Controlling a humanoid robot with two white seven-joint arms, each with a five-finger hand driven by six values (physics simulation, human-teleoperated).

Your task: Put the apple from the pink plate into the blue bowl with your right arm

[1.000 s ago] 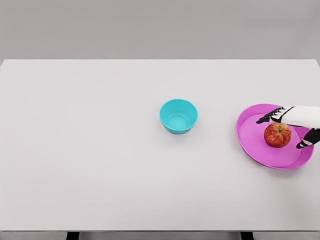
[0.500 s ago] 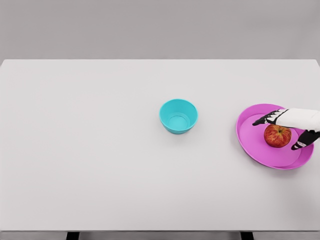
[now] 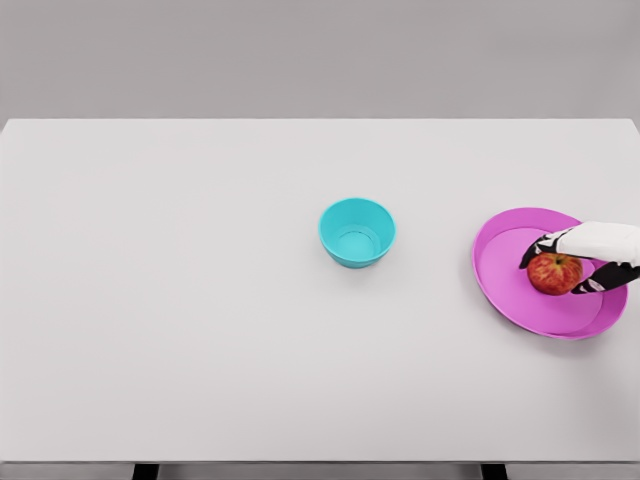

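Right white five-finger hand (image 3: 578, 262) clasping round red apple (image 3: 554, 272) on glossy pink plate (image 3: 500, 285) (teal-blue bowl (image 3: 357, 232) well apart): firm, smooth, likely slippery, best held around its widest girth

Red-and-yellow apple (image 3: 553, 273), pink plate (image 3: 500, 282), turquoise bowl (image 3: 357, 232), white table (image 3: 200, 300), white-and-black right hand (image 3: 590, 252)

From my seat at the controls I see a wide white table (image 3: 200, 330) filling nearly the whole view, its far edge running straight across toward twelve o'clock. Behind it stands a plain grey wall (image 3: 320, 55), evenly lit, with no hard shadows on it. At six o'clock the near edge shows, and under it two dark table legs (image 3: 146, 471), one toward seven, one toward five.
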